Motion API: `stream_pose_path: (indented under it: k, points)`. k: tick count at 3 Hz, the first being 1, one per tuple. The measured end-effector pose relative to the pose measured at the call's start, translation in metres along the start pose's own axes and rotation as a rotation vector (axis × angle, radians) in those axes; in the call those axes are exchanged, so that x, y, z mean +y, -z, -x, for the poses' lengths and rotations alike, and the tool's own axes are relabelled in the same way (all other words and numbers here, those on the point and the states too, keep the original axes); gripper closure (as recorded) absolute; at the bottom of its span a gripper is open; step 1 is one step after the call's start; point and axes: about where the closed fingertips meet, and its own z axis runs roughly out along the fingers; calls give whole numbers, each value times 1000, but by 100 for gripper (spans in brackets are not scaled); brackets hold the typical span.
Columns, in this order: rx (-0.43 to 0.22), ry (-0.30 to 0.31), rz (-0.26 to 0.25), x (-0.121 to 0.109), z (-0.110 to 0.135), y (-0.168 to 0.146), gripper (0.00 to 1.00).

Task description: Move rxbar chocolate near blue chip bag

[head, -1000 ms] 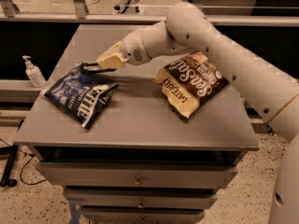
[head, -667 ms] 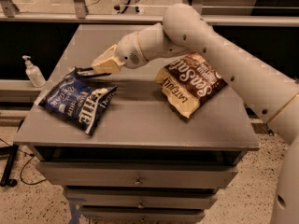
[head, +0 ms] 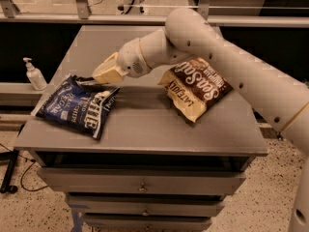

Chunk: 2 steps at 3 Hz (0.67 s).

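Observation:
The blue chip bag (head: 72,108) lies crinkled on the left part of the grey table top (head: 145,127), its white lettering facing up. My gripper (head: 100,77) is low over the bag's far right corner, reaching in from the right. It is letting go of the rxbar chocolate (head: 86,81), a small dark bar that sticks out of the tip to the left and touches or nearly touches the bag's upper edge. Most of the bar is hidden by the gripper.
A larger brown-and-cream Sea Salt bag (head: 195,88) lies on the right part of the table, partly under my arm. A white pump bottle (head: 34,75) stands on a ledge left of the table. Drawers (head: 140,183) sit under the table top.
My gripper has moved a little left and down with the dark bar. The blue chip bag has shifted slightly left. The Sea Salt bag has not moved.

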Motion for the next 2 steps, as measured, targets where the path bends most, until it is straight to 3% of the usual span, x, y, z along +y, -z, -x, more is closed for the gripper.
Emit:
stream_pose_path:
  k: [2]
  points:
    - [52,82,-33,-5,-2,7,35]
